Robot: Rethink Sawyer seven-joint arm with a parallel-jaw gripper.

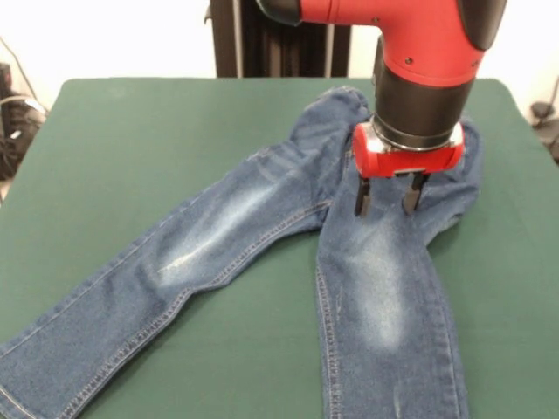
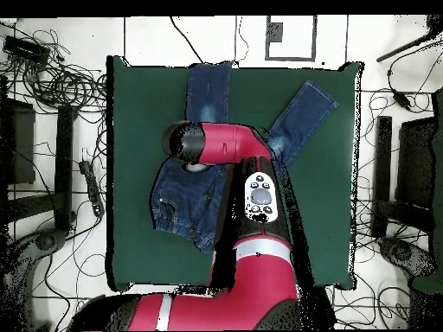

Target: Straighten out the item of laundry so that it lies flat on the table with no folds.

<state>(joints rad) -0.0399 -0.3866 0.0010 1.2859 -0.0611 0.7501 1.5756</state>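
The hand [image 1: 390, 194] hovers over the jeans [image 1: 367, 279] near the crotch, fingers parted, holding nothing. A shallow pinch (denim is stiff) could slip, leaving the bunched waistband folded on the tabletop [image 1: 140, 131].

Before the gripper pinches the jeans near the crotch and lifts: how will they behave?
Probably floppy: the jeans already drape and bunch near the waistband, so the legs would likely sag and trail. Probably not slippery: denim on the felt-like table may drag rather than slide. The gripper is open above the fabric, so a pinch may catch only the top layer.
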